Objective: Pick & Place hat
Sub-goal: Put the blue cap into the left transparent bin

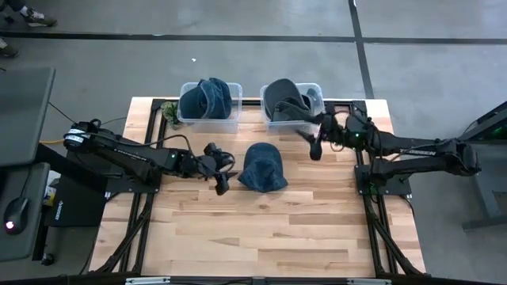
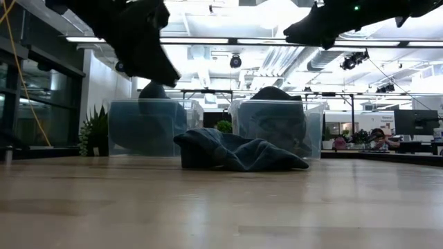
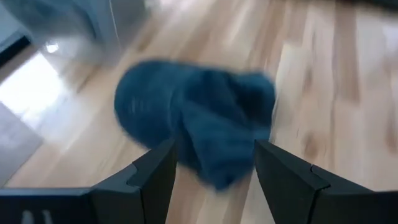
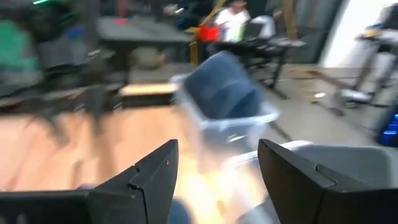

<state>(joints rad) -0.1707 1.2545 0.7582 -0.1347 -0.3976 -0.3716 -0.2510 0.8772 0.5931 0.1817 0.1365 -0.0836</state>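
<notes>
A blue hat [image 1: 262, 167] lies crumpled on the wooden table [image 1: 261, 229], near its middle and just in front of two clear plastic bins. In the low view it rests flat on the boards as a loose heap of cloth [image 2: 235, 152], touching neither gripper.

The left gripper [image 1: 222, 176] hovers just beside the hat, on its left, with the arm reaching in from the table's left edge. Its fingers [image 3: 155, 177] stand apart and hold nothing; the left wrist view shows the hat [image 3: 196, 115] on the table straight ahead of the gap between them.

Farther back, the right gripper [image 1: 314, 142] hangs near the front of the right bin [image 1: 315, 123], its fingers [image 4: 155, 171] likewise spread and empty. The right wrist view looks past them toward a bin with dark cloth heaped above its rim [image 4: 224, 99].

At the table's far edge, the left bin [image 1: 188, 120] holds a blue hat [image 1: 207, 96], and the right bin holds a darker grey one [image 1: 283, 96]. A small green plant [image 1: 169, 113] sits beside the left bin.
</notes>
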